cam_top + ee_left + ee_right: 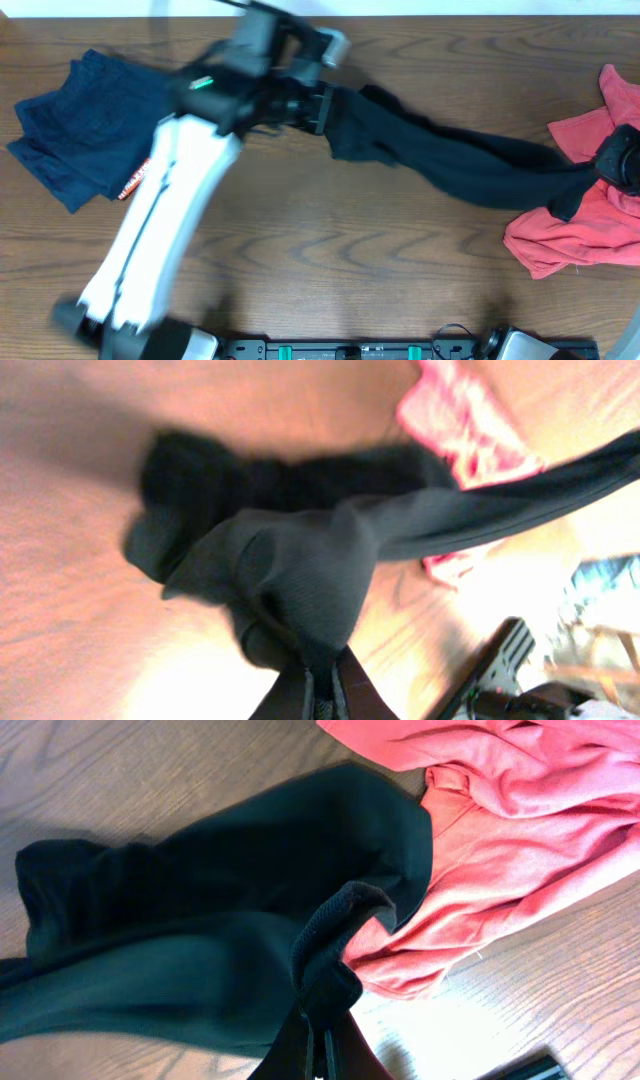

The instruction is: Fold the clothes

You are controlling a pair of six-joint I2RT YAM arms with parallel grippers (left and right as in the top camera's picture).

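The clothes lie spread over the wooden table. A black T-shirt (pixel 470 160) is stretched in a long band between both grippers. My left gripper (pixel 322 108) is shut on its left end; in the left wrist view the jaws (pixel 320 682) pinch a bunched fold of black fabric (pixel 300 560). My right gripper (pixel 605 172) is shut on the right end, over the pinkish-red garment (pixel 570 235). The right wrist view has the jaws (pixel 320 1032) closed on a rolled black hem (pixel 200 910), with the red garment (pixel 520 820) beside it.
A navy blue garment (pixel 85 130) lies crumpled at the far left, partly under the left arm (pixel 160 230). The arm bases' rail (pixel 350 350) runs along the front edge. Bare wood (pixel 380 260) shows in front of the black shirt.
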